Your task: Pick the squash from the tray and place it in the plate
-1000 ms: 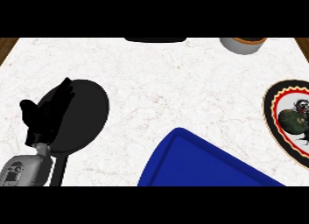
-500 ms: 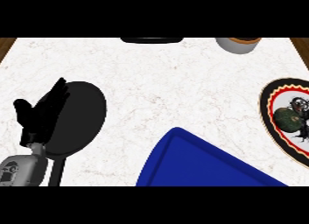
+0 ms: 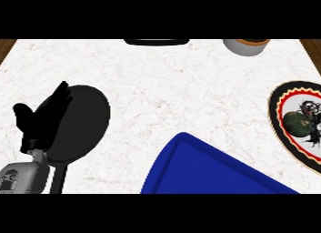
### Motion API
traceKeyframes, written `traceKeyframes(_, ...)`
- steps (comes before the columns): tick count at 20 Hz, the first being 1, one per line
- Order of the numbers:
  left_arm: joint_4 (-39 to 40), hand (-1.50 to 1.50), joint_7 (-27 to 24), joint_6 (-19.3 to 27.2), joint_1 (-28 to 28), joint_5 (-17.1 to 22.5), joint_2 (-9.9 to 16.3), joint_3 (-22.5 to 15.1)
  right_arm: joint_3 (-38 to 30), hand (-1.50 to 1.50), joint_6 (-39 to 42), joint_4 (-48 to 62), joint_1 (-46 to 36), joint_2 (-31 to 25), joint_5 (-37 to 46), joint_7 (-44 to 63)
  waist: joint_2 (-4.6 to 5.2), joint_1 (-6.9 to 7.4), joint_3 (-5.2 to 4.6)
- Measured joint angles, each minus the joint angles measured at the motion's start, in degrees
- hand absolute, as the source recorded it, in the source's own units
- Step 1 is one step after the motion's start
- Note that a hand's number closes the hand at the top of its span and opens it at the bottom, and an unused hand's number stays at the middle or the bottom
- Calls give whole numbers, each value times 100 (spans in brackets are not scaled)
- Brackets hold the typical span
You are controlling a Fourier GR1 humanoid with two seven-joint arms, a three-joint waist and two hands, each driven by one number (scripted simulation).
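Squash [image 3: 298, 124] is what I look for first, and I find a dark green rounded lump already lying on the plate [image 3: 283, 98] at the right edge of the frame, against the plate's printed black-and-white figure. The blue tray [image 3: 183, 164] in the lower middle shows only bare blue surface in the part I can see; its lower end runs out of frame, so I cannot vouch for the rest of it.

My left hand [image 3: 40, 123] sits at the left of the frame, fingers straight and pointing up, holding nothing, over a black frying pan on the white marble counter [image 3: 163, 86]. The right hand shows nowhere. The squash lies far to the right of the left hand, with the tray between them, so I judge the unseen right arm the nearer one. The lump looks roughly round; I cannot make out a long axis.

At the top edge I see a grey cup [image 3: 247, 46] with a brown rim and a black object [image 3: 156, 41], cut off. I can read no writing or brand anywhere; the plate's red and dotted rim is pattern only.
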Motion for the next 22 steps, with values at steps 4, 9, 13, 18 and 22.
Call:
traceKeyframes(4,7,0,-28,-18,15,-27,-23,-36,19,-150,338,105,41,-217,-386,272,24,26,9)
traceKeyframes(9,-67,0,0,-32,-9,-4,-7,-6,49,-150,400,217,126,-468,-669,280,46,74,22)
traceKeyframes(13,-44,0,-25,-16,21,-39,-53,-38,120,-150,368,271,257,-609,-799,189,57,83,28)
traceKeyframes(18,-85,0,7,-63,-13,-20,-41,-43,162,-150,311,466,242,-825,-945,150,74,139,37)
traceKeyframes(22,27,0,-30,-122,-107,17,-3,12,268,-150,264,560,224,-958,-975,100,92,151,40)
